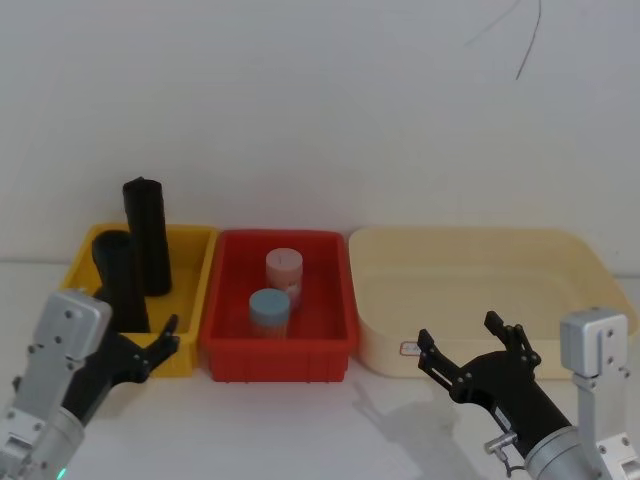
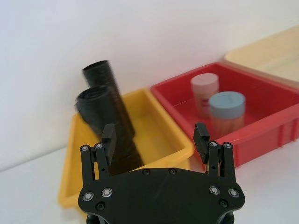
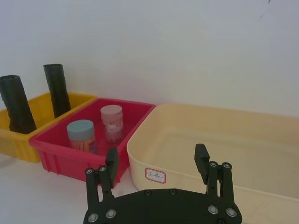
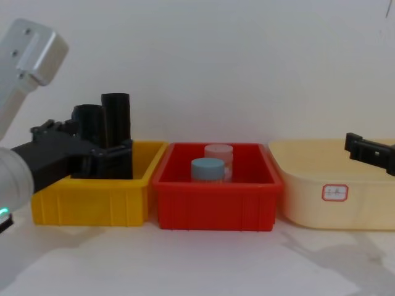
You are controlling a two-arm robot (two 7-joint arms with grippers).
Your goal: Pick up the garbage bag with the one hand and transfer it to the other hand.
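Garbage bag (image 1: 122,285): matte black
Second roll (image 1: 147,235): the same matte black
Left bin (image 1: 202,290): yellow
Middle bin (image 1: 280,362): red
Right bin (image 1: 480,290): cream, with its label (image 4: 334,193) white, edged in red
Pink-lidded jar (image 1: 284,268): pale pink lid
Blue-lidded jar (image 1: 269,310): light blue lid
Left gripper (image 2: 155,135): black, silver screw heads
Right gripper (image 3: 156,154): black, silver screw heads
Left wrist (image 1: 60,340): silver-grey, with a green light (image 4: 3,213) low on it
Right wrist (image 1: 595,350): silver-grey
Table (image 1: 300,430): white
Wall (image 1: 300,100): white

A plain matte white wall (image 1: 320,110) closes the far side of the scene and meets a smooth white bench (image 1: 300,440) along a straight edge. At the wall's upper right, a thin dark curved line (image 1: 520,74) runs downward. The light is soft and even, leaving faint grey shadows (image 4: 308,250) on the near bench surface.
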